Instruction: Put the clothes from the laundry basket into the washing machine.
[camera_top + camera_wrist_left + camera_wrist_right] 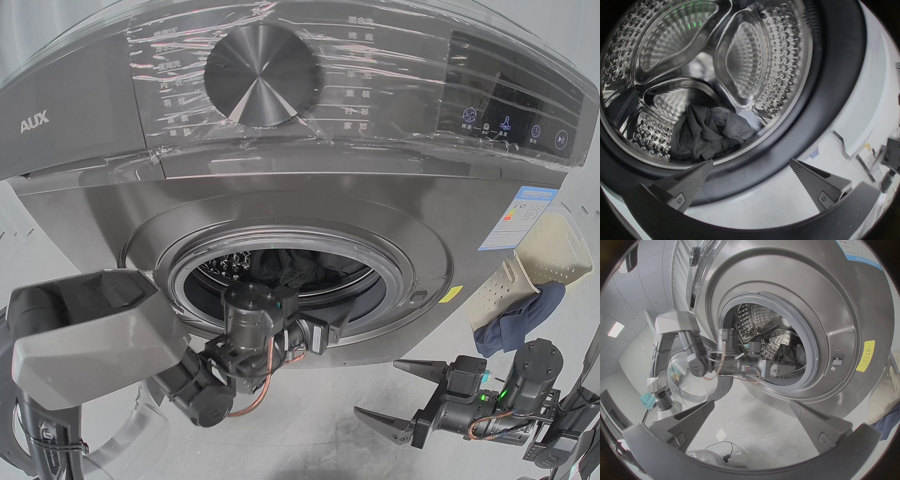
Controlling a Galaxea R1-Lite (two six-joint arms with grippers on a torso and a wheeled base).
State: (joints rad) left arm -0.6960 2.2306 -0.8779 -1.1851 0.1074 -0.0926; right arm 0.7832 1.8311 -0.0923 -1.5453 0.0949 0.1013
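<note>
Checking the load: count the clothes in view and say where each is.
2: a dark garment in the drum, a blue garment hanging from the basket. More may be hidden.

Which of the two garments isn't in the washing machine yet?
The blue garment, hanging out of the laundry basket; the dark grey garment lies inside the drum.

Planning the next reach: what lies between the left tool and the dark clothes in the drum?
In the left wrist view, only the drum lip and the black seal lie between the open left tool and the clothes.
</note>
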